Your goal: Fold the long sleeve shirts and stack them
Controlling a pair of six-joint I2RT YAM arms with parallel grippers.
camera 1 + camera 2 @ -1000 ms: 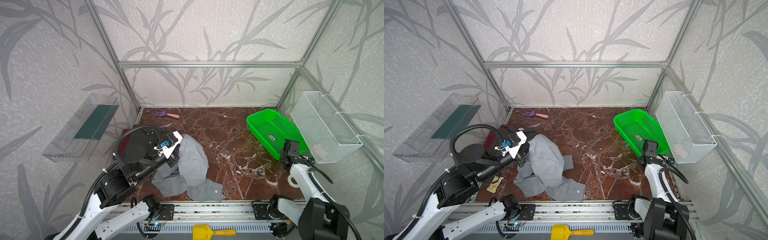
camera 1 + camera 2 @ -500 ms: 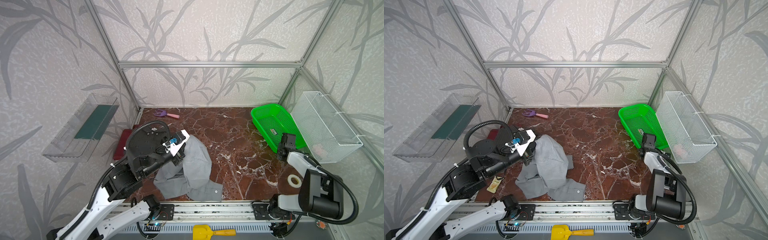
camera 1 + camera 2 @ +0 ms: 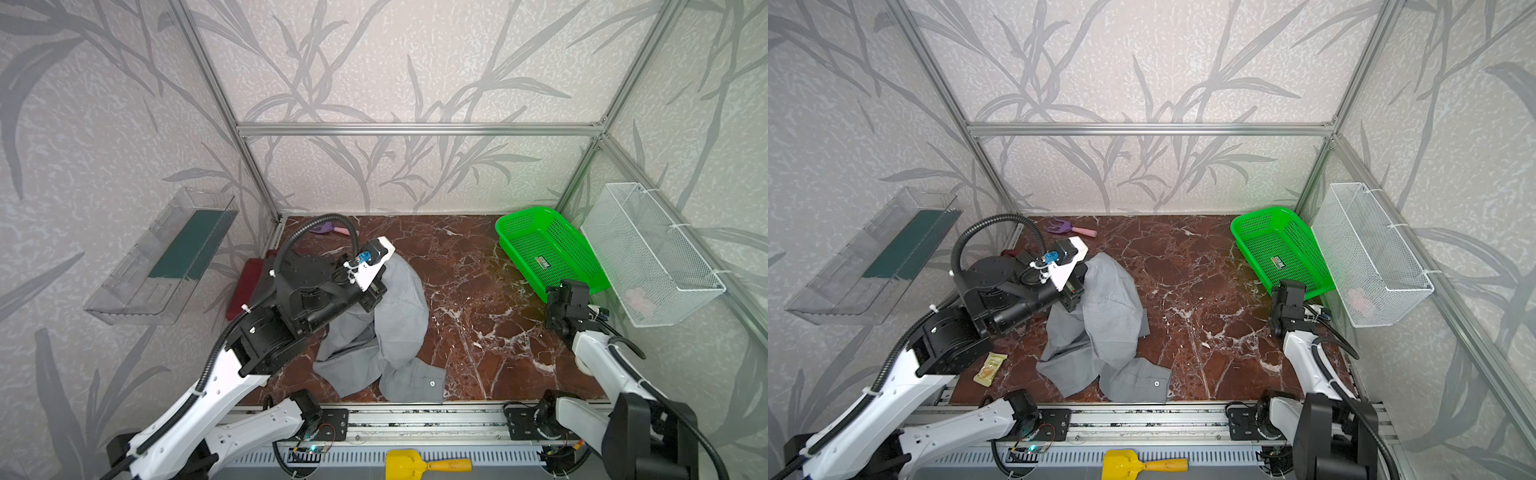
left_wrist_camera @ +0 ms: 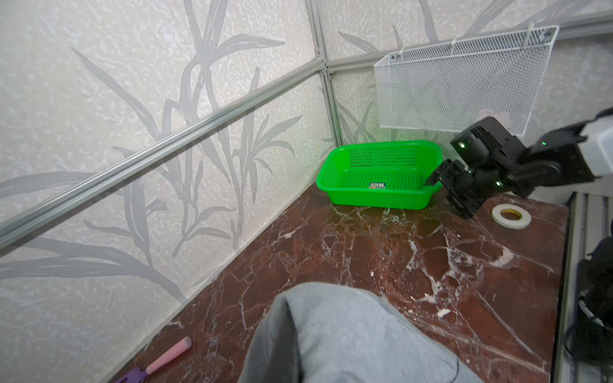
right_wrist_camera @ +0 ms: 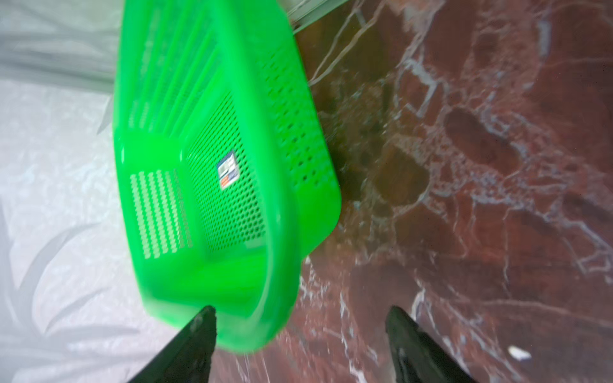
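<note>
Pinches light grey collared cloth shirt (image 3: 399, 316) in closed left gripper (image 3: 376, 297), cloth draping below it onto red marble tabletop (image 3: 478, 291); holds right gripper (image 5: 300, 315) wide open, empty, green plastic mesh basket (image 5: 298, 149) just ahead.

Red marble surface (image 3: 478, 291). Green mesh basket (image 3: 552, 245) in the far right corner, label stuck on its floor. White wire basket (image 3: 656, 249) hangs on the right wall, something pink inside. Clear tray (image 3: 124, 291) on the left wall. Purple-pink toy fork (image 3: 1071, 228) by the back wall, snack packet (image 3: 990, 368) front left, tape roll (image 4: 510, 224) front right, yellow scoop (image 3: 424, 464) on the front rail.
</note>
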